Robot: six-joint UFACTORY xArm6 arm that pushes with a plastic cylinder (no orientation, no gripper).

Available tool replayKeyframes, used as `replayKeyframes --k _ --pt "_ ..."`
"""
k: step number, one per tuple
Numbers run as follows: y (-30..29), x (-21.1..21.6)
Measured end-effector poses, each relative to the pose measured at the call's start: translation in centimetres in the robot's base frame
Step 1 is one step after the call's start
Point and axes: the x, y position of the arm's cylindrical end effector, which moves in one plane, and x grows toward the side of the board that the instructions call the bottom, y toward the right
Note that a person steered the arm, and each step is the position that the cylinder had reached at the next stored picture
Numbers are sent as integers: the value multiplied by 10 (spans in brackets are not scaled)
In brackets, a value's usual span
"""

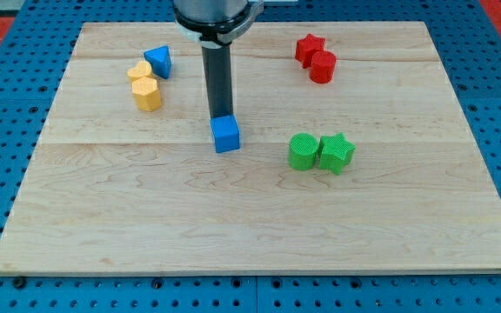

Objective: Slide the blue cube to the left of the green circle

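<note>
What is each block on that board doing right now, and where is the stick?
my tip: just above the blue cube in the view, at its top edge.
blue cube: left of the green circle, apart.
green circle: beside the green star.
blue triangle: by the yellow blocks.
red blocks: paired together.

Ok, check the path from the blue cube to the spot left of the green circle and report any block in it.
Nothing visible blocks it. My tip sits at the blue cube on its upper side. Bare board lies between the cube and the green circle; the green star is beyond, on the view's right.
</note>
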Motion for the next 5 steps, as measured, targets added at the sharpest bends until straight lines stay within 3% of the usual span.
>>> replayKeyframes --k 3,4,5 --pt "57 29" --pt "43 -6" --pt "21 32"
